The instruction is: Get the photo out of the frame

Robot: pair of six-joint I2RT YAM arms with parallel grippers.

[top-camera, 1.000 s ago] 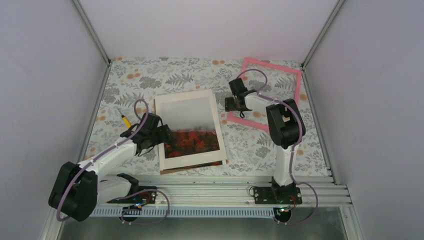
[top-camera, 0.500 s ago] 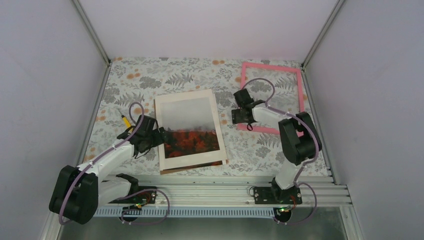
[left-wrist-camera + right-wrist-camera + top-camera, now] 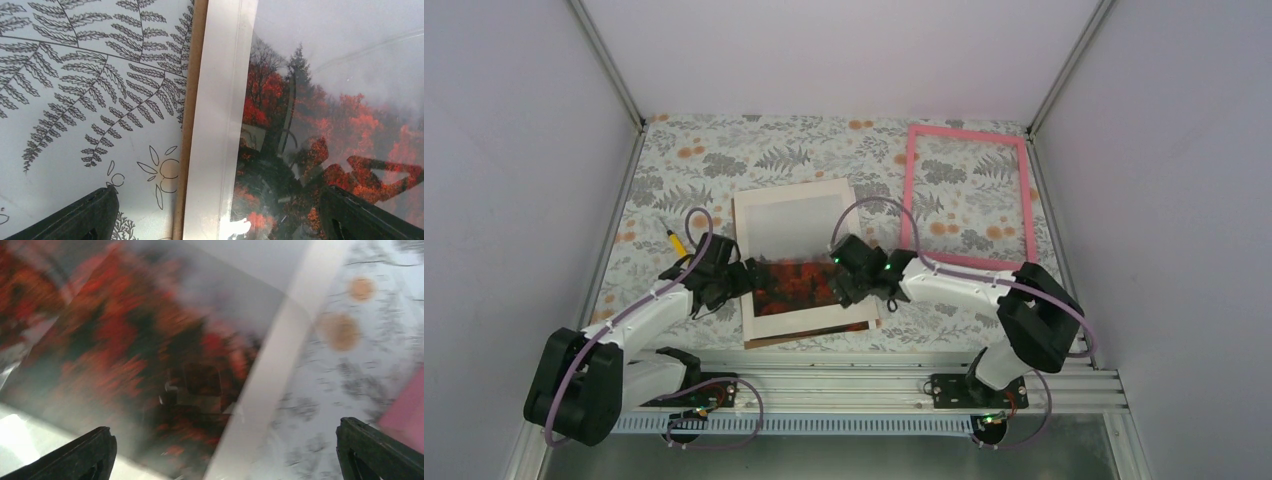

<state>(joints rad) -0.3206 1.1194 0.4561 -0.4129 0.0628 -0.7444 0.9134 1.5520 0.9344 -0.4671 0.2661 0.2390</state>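
Observation:
The photo (image 3: 799, 228), red-orange trees under a grey sky, lies flat in a cream mat board (image 3: 809, 322) on a brown backing board (image 3: 191, 75) at mid table. The empty pink frame (image 3: 907, 190) lies apart at the back right. My left gripper (image 3: 742, 275) is open and low over the stack's left edge, its jaws straddling mat (image 3: 220, 100) and photo (image 3: 350, 100). My right gripper (image 3: 849, 283) is open over the photo's (image 3: 125, 330) right side, spanning the mat strip (image 3: 280, 365) and the tablecloth. The glossy surface mirrors both grippers.
A fern-patterned cloth (image 3: 694, 160) covers the table between grey walls. A corner of the pink frame (image 3: 405, 405) shows at the right of the right wrist view. A yellow-handled screwdriver lies by the left arm. The arms' metal rail (image 3: 874, 365) runs along the near edge.
The right arm has swung left from the pink frame to the photo's right side, and the frame now lies straight at the back right. The left gripper drew back slightly. Both jaws widened.

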